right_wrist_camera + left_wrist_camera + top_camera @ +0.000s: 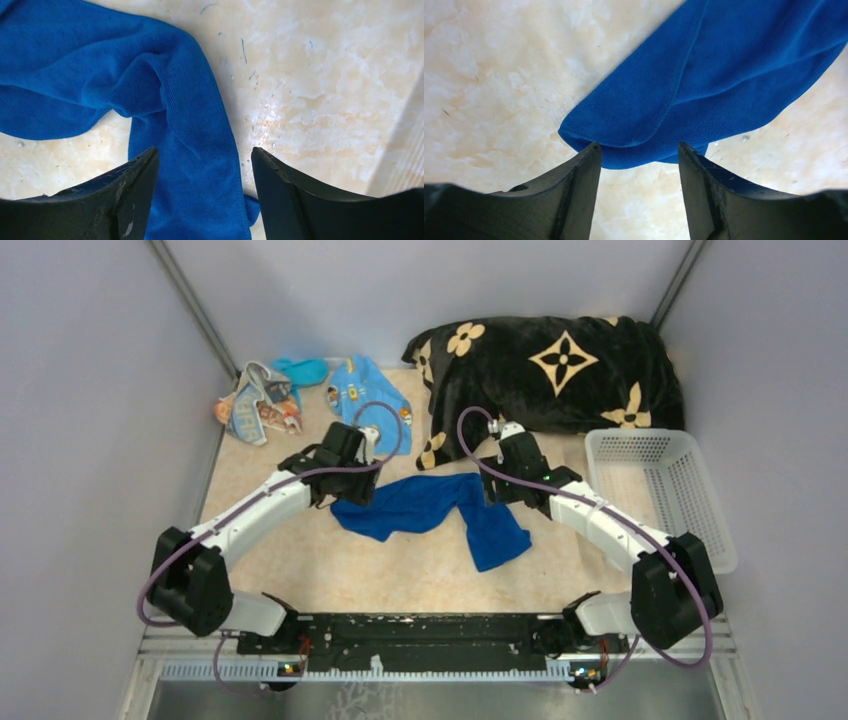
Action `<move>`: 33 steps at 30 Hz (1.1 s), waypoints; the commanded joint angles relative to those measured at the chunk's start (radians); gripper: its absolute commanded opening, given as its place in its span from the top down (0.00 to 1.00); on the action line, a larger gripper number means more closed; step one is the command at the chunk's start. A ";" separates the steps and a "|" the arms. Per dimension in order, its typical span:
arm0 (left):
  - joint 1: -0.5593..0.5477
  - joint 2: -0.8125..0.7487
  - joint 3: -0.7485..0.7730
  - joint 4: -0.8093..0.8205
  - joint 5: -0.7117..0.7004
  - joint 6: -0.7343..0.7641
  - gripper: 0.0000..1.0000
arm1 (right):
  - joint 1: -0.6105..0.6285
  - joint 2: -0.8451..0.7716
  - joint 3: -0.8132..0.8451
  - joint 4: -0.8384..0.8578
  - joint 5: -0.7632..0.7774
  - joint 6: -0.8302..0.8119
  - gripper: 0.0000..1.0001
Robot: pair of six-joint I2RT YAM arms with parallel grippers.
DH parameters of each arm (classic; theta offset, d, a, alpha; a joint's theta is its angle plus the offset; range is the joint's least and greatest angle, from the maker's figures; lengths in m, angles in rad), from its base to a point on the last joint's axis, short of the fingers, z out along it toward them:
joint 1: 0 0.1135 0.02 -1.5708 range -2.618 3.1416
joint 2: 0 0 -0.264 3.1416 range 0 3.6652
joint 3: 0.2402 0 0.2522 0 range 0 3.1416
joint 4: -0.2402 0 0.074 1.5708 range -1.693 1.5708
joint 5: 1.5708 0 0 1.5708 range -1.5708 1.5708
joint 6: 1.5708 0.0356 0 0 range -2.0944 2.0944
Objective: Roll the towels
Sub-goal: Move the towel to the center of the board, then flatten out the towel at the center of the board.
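Observation:
The dark blue towel (430,505) lies crumpled and bent on the table's middle, one end trailing toward the front right. My left gripper (347,495) is open just above its left corner. In the left wrist view the towel (704,80) has a folded corner reaching between the fingertips of the gripper (639,150), untouched. My right gripper (500,492) is open over the towel's bend. In the right wrist view the towel (75,75) runs under the gripper's (204,152) gap. The striped towel (255,408), turquoise towel (303,370) and light blue printed towel (370,395) lie bunched at the back left.
A large black blanket with tan flowers (555,365) fills the back right. A white plastic basket (660,485) stands at the right edge, close to the right arm. Grey walls close in the table on three sides.

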 commanded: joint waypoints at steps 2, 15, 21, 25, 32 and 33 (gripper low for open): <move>-0.142 0.129 0.094 -0.195 -0.221 0.185 0.39 | 0.004 -0.052 -0.036 0.068 0.006 0.044 0.31; -0.213 0.328 0.199 -0.186 -0.296 0.350 0.41 | 0.004 -0.088 -0.073 0.089 -0.008 0.044 0.30; -0.213 0.384 0.218 -0.183 -0.284 0.391 0.47 | 0.004 -0.089 -0.071 0.083 0.009 0.039 0.29; -0.213 0.410 0.220 -0.184 -0.296 0.407 0.55 | 0.004 -0.088 -0.074 0.086 0.011 0.039 0.29; -0.213 0.400 0.215 -0.192 -0.290 0.414 0.63 | 0.004 -0.091 -0.070 0.076 0.025 0.039 0.29; -0.214 0.393 0.215 -0.194 -0.288 0.412 0.60 | 0.004 -0.092 -0.070 0.075 0.025 0.039 0.29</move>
